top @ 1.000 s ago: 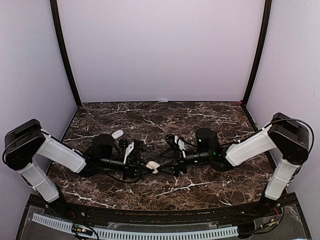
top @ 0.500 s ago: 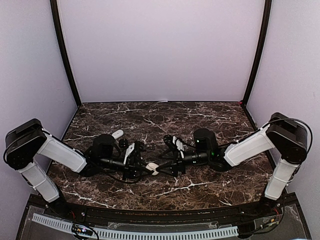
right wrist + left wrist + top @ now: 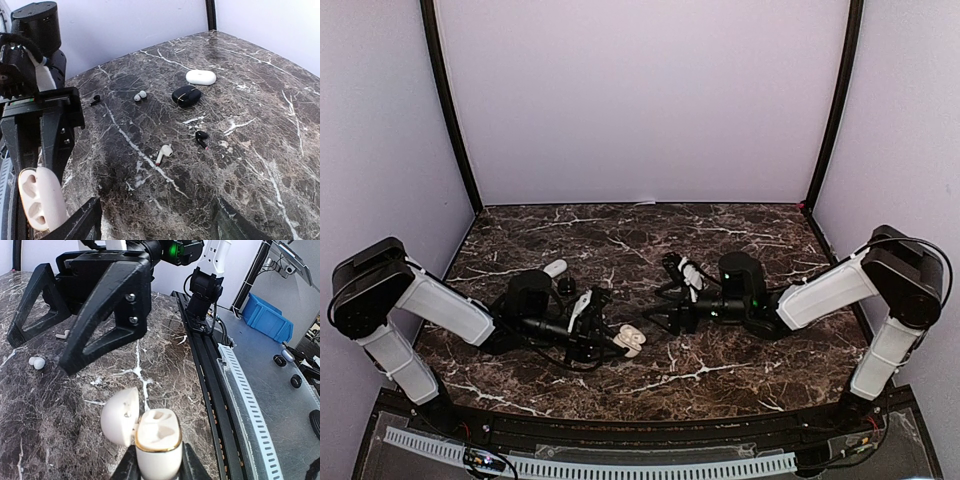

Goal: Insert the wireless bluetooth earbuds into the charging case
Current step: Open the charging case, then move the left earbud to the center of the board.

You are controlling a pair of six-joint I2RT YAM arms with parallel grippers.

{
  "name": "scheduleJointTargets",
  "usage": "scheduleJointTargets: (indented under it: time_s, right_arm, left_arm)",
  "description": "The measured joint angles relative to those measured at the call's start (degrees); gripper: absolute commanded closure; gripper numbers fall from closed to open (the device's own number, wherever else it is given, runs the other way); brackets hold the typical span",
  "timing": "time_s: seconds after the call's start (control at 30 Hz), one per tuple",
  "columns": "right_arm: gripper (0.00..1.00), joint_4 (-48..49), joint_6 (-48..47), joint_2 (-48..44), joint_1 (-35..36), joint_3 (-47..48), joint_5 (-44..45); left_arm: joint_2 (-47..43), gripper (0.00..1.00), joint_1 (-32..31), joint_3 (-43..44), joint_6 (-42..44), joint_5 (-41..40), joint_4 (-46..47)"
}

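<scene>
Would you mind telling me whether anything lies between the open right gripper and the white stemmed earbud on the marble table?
Nothing visible does: only bare marble tabletop separates the right gripper from the white stemmed earbud. A small black earbud lies beside it, off that line.

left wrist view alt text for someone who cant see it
The left gripper holds an open white charging case, lid flipped left, sockets looking empty. Beyond it the right gripper hangs open over the marble table, a white earbud nearby.

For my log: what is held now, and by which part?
The left fingers clamp the open charging case at its lower body; the right fingers hold nothing.
</scene>
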Motion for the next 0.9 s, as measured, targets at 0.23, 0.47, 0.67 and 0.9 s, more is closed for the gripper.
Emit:
scheduleJointTargets:
  time_s: [0.23, 0.47, 0.67, 0.9]
  right_arm:
    - [0.28, 0.1, 0.2, -0.8, -0.2, -1.0, 2.5]
    - [0.31, 0.0, 1.0, -1.9, -0.3, -1.4, 6.7]
    - [0.42, -5.4, 1.4, -0.8, -0.4, 2.0, 8.0]
    - [0.56, -15.3, 2.8, 4.2, -0.3, 12.1, 8.3]
  left_arm:
    - [0.0, 0.84, 0.0, 0.2, 0.0, 0.0, -0.2]
    - [-6.1, 0.85, 1.4, -4.0, -1.8, -8.5, 2.1]
    - [-13.9, 0.85, 9.0, -10.6, -7.0, -15.9, 8.6]
    - [-21.6, 0.84, 9.7, -15.1, -9.1, -29.1, 8.9]
